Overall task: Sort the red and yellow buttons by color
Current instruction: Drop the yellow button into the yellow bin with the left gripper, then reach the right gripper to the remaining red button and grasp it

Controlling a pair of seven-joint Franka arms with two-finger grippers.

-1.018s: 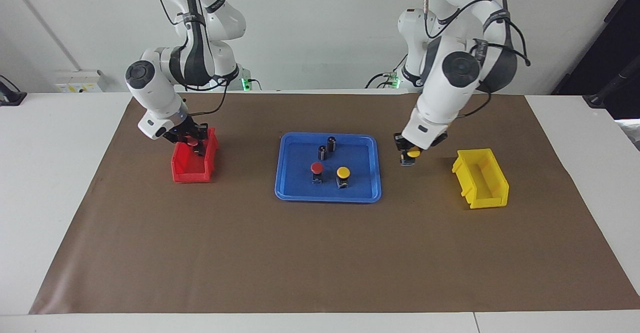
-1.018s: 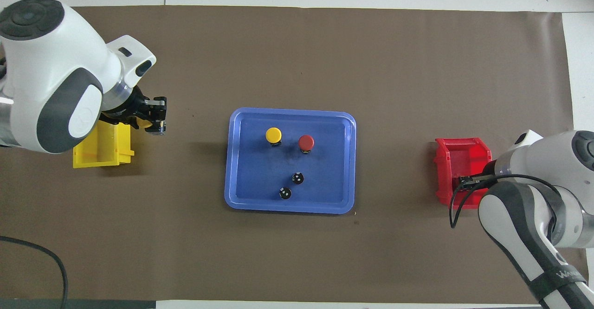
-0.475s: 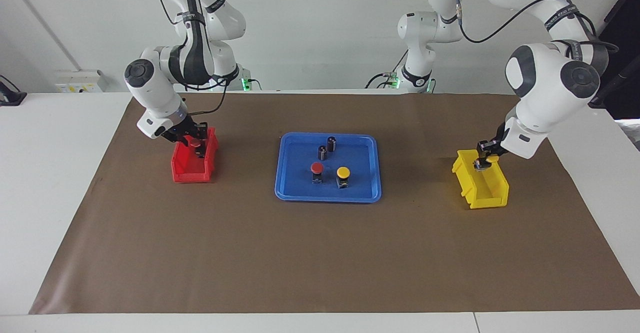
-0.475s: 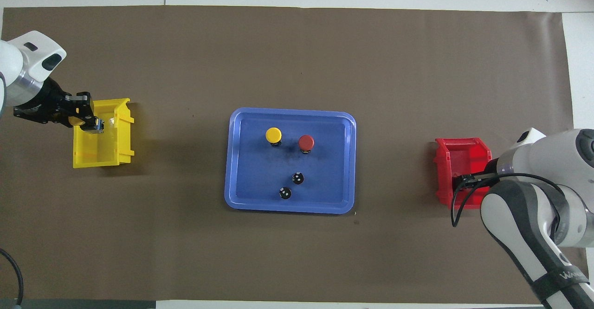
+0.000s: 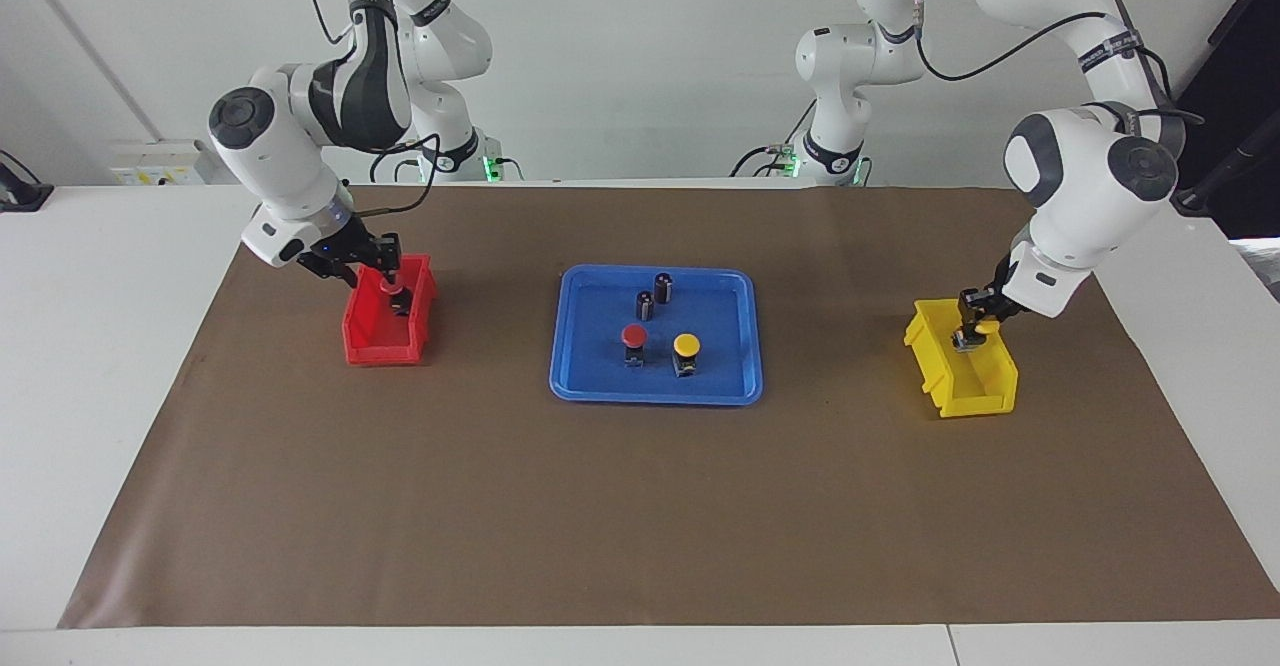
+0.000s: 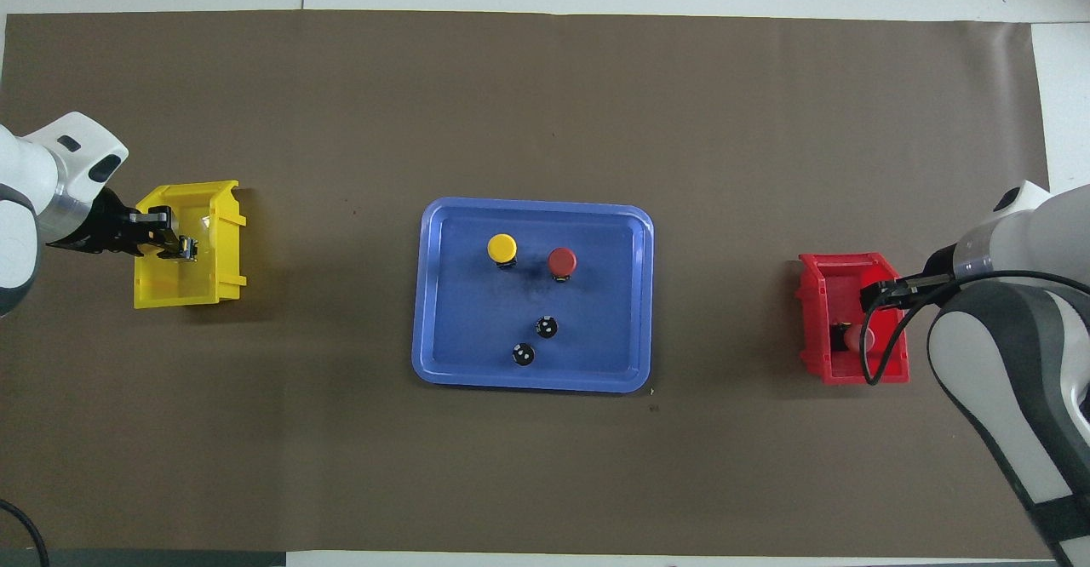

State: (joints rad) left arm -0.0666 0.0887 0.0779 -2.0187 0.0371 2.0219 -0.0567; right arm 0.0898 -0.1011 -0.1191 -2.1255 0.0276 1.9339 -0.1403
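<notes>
A red button and a yellow button stand side by side on the blue tray. My left gripper is shut on a second yellow button, over the yellow bin at the left arm's end. A second red button lies in the red bin at the right arm's end. My right gripper is open just above that bin's rim.
Two dark capless cylinders stand on the tray nearer to the robots than the buttons; they also show in the overhead view. Brown paper covers the table.
The left gripper carried its yellow button from beside the tray to the yellow bin and is still lowering it. The right gripper let go of the red button in the red bin and drew back.
</notes>
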